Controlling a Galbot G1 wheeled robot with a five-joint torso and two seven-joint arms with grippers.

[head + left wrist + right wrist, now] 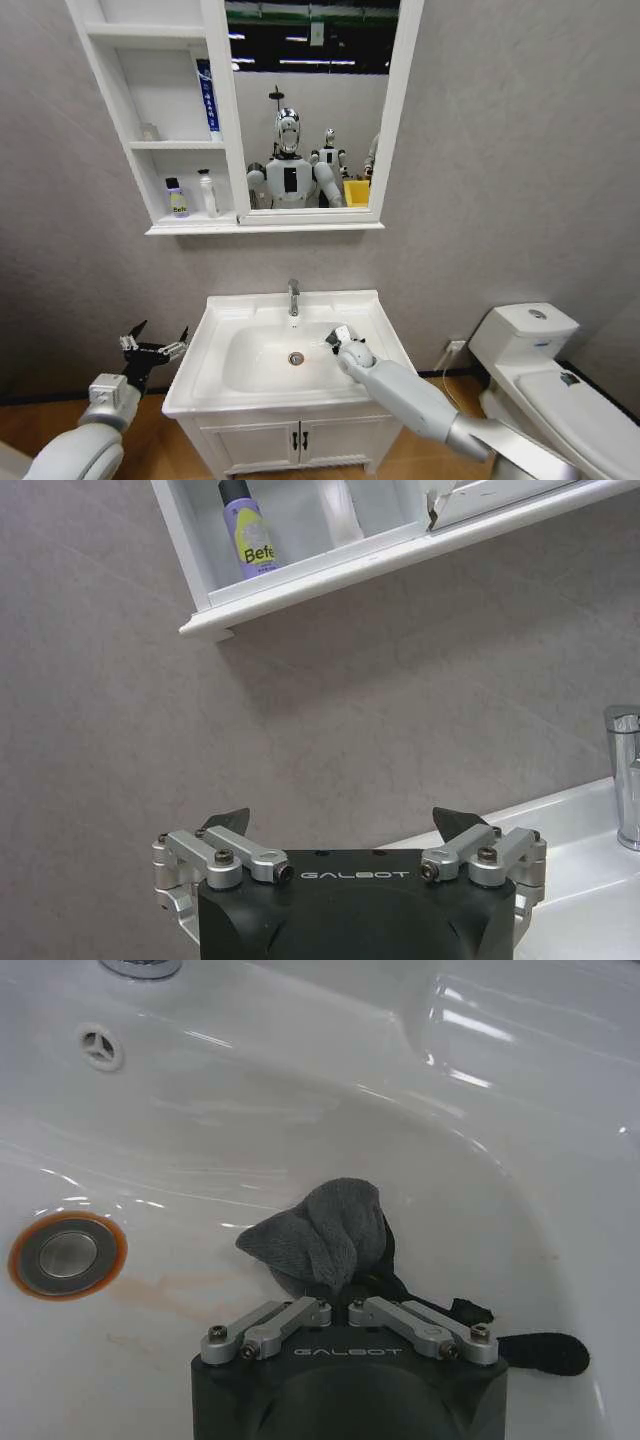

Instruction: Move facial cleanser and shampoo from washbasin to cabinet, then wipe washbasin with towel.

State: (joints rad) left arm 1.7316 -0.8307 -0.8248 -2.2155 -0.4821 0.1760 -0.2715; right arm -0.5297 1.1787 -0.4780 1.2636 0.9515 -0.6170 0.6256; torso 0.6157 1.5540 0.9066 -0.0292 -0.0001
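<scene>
My right gripper (336, 341) (345, 1300) is down in the bowl of the white washbasin (225, 325) (300, 1080), shut on the dark grey towel (322, 1232), which is bunched against the ceramic to the right of the round drain (296, 358) (67, 1253). Off the basin's left edge, my left gripper (155, 345) (345, 825) hovers open and empty. The cabinet (225, 228) (300, 590) hangs above. A purple bottle (177, 198) (245, 530) and a white bottle (207, 193) (335, 505) stand on its lowest shelf. I cannot tell which is the cleanser and which the shampoo.
The chrome tap (293, 297) (625, 775) stands at the basin's back rim. A white toilet (545, 375) is close on the right. The vanity doors (295, 440) lie under the basin. A blue box (207, 95) leans on a higher shelf.
</scene>
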